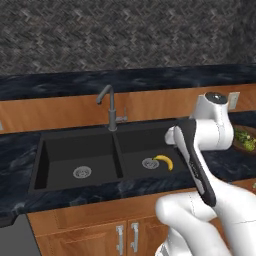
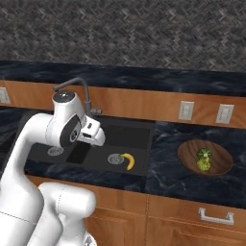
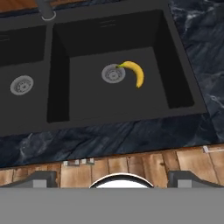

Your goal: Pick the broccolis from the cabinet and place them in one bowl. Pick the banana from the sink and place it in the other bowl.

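A yellow banana (image 3: 134,72) lies in the right basin of the black sink (image 3: 113,100), just beside the round drain; it also shows as the banana (image 1: 165,161) and banana (image 2: 129,161) from the base. My gripper (image 3: 113,180) hovers above the sink's front edge, open, its fingertips (image 3: 41,179) wide apart with nothing between them. On the counter to the right stands the brown wooden bowl (image 2: 188,150), holding two green broccolis (image 2: 203,159). The same bowl (image 1: 248,147) sits at the right edge of the left base view. The cabinet and the other bowl are out of view.
A tall dark faucet (image 1: 110,106) rises behind the divider between the basins. Wall outlets (image 2: 186,110) sit on the wooden backsplash. Wooden drawers and doors with silver handles (image 2: 216,216) run below the dark marble counter (image 2: 166,180).
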Robot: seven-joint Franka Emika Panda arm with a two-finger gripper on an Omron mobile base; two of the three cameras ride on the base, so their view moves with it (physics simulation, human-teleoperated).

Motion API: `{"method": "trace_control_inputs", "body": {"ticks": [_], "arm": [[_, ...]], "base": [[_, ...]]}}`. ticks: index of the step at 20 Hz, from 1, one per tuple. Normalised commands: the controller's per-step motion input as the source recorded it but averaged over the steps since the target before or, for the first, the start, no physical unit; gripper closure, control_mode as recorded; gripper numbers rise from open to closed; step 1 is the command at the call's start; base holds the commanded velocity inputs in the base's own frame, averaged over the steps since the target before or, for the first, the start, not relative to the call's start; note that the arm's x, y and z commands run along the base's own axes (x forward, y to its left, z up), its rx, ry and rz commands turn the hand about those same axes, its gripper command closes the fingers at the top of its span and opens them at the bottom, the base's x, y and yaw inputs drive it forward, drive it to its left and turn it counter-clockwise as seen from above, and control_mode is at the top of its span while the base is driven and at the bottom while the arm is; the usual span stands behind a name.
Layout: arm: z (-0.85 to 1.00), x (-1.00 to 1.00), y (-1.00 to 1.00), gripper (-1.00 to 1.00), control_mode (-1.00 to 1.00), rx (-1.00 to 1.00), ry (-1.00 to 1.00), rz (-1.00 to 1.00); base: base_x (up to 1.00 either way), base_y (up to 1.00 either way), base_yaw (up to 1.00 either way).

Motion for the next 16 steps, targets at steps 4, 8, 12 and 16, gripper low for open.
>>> {"method": "trace_control_inputs", "body": {"ticks": [4,8,12,16], "arm": [[-0.33,0.82,-0.05,-1.0,-1.0,-0.1,0.1,0.11],[-0.42,0.78,-0.06,-1.0,-1.0,-0.11,0.1,0.11],[-0.26,0.49,-0.17,-1.0,-1.0,-0.06,0.03,0.02],[-0.32,0.49,-0.28,-1.0,-1.0,-0.03,-0.01,0.0]], "base": [[0.0,0.0,0.0],[0.0,0.0,0.0],[0.0,0.0,0.0],[0.0,0.0,0.0]]}}
